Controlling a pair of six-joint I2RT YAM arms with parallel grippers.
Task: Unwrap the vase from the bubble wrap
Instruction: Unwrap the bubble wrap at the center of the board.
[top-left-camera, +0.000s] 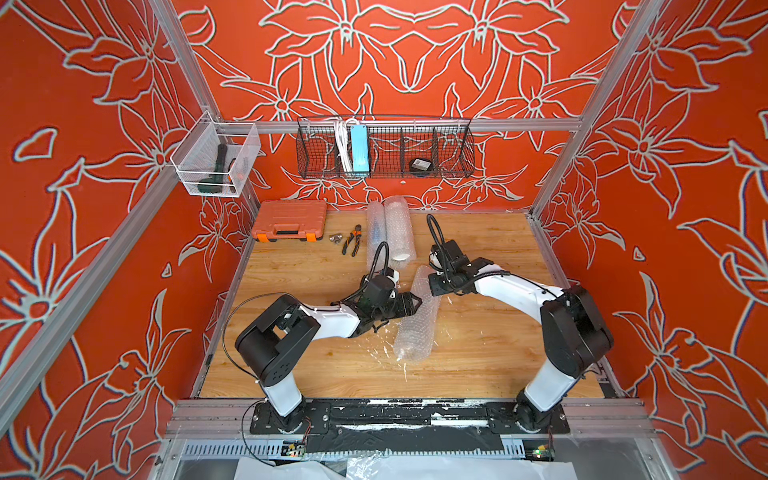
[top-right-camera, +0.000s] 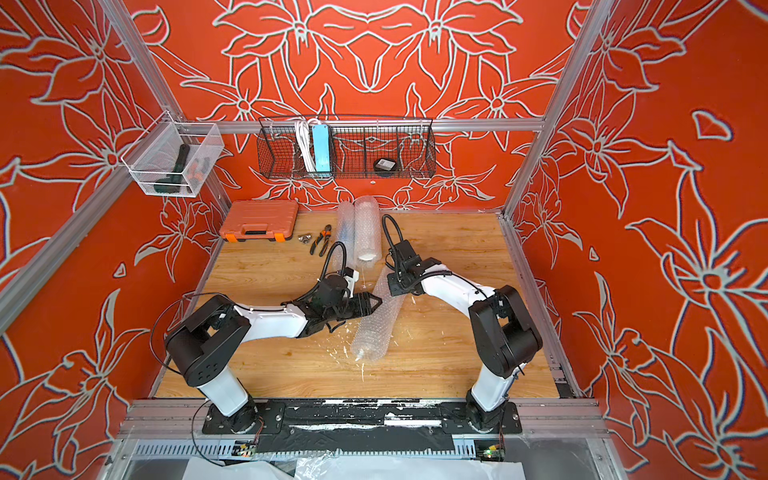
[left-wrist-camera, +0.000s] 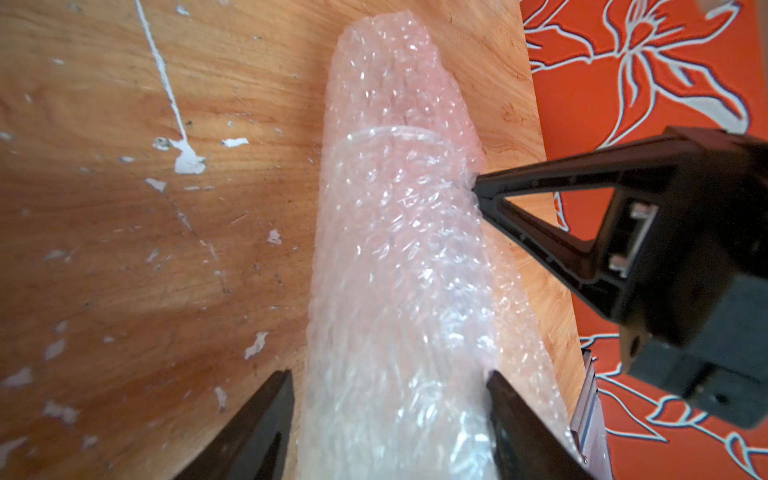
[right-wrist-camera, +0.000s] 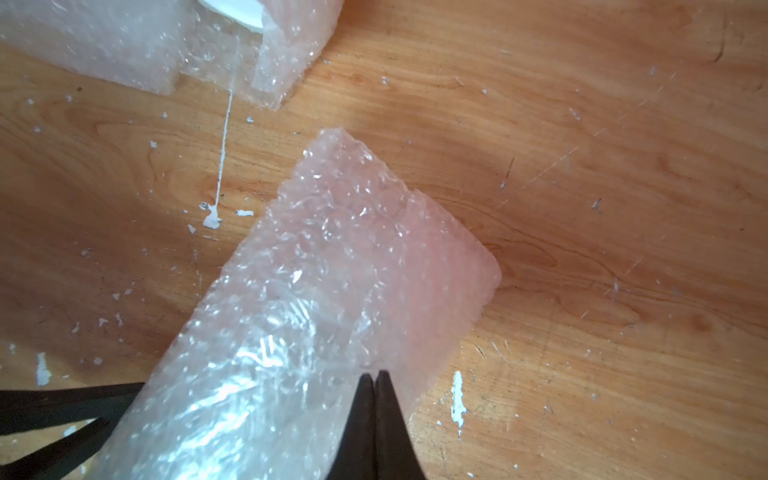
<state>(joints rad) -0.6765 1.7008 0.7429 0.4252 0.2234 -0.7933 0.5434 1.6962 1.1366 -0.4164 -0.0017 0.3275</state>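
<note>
Bubble wrap (top-left-camera: 417, 316) roll lies on bench (top-left-camera: 316, 365). Left end effector (left-wrist-camera: 388, 399) straddles it, spread. Right end effector (right-wrist-camera: 375, 380) pinches its outer layer.

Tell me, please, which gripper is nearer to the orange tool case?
Left. The left gripper straddles the middle bubble-wrap roll, on the orange tool case's side; the right gripper pinches that roll's far end, farther away.

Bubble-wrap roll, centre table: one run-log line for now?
left end effector: straddling roll, contact unclear | right end effector: shut, pinching roll's wrap | roll: lying on table, still wrapped
</note>
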